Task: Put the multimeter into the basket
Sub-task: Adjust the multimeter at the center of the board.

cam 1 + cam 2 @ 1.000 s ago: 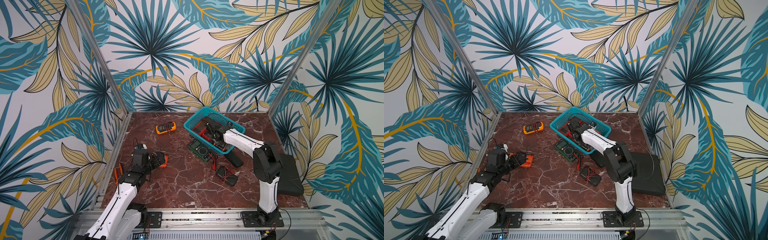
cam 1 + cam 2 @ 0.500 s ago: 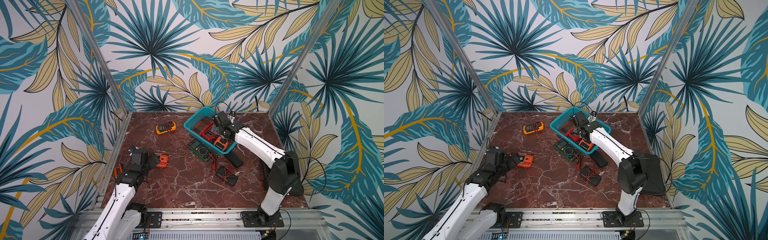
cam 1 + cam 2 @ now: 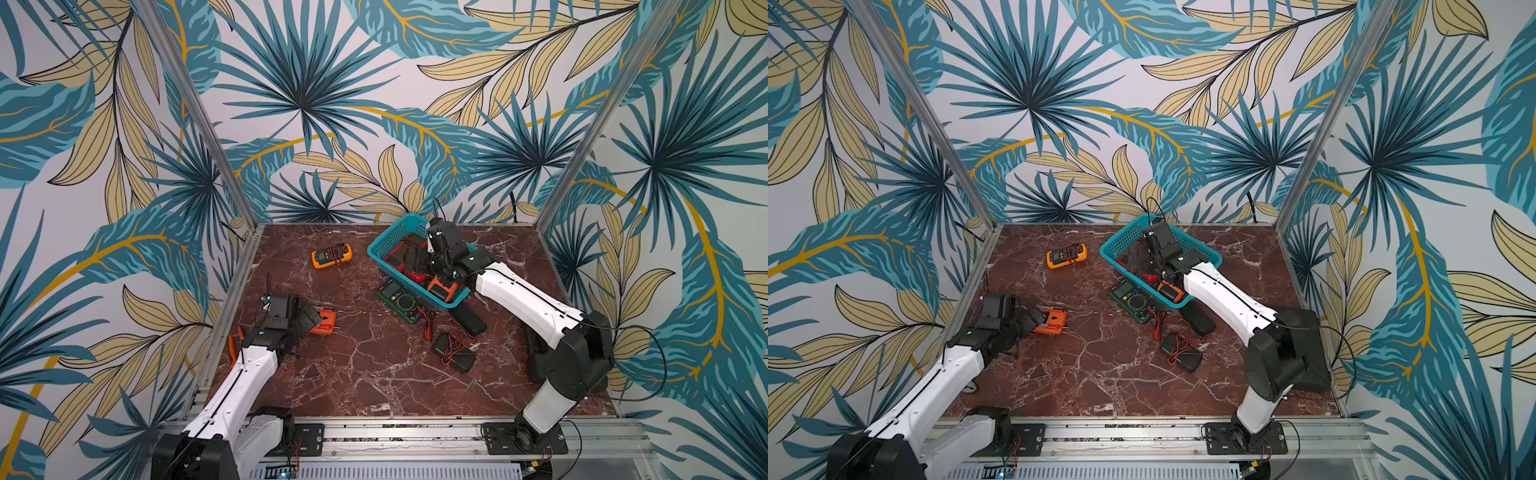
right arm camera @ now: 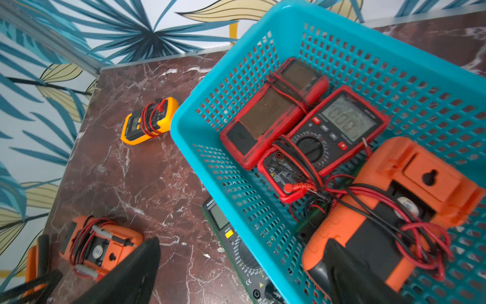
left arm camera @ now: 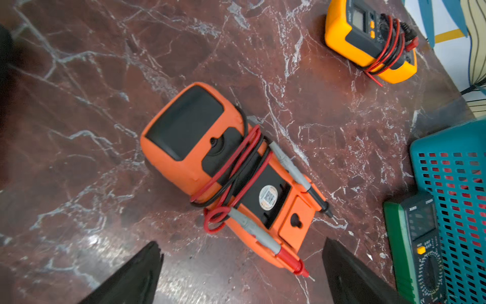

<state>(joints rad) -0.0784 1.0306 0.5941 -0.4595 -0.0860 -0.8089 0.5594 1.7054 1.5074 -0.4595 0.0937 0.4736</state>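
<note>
In a top view you see the teal perforated plastic basket (image 3: 388,241) at the back of the red-brown marble table (image 3: 374,374), with red and orange meters inside. Your right gripper (image 3: 437,270) hangs over it. Your left gripper (image 3: 309,323) is just beside the orange lead-wrapped multimeter (image 3: 328,326). The yellow multimeter (image 3: 332,255) lies well apart. The green multimeter (image 3: 399,300) is just beside the basket.
</note>
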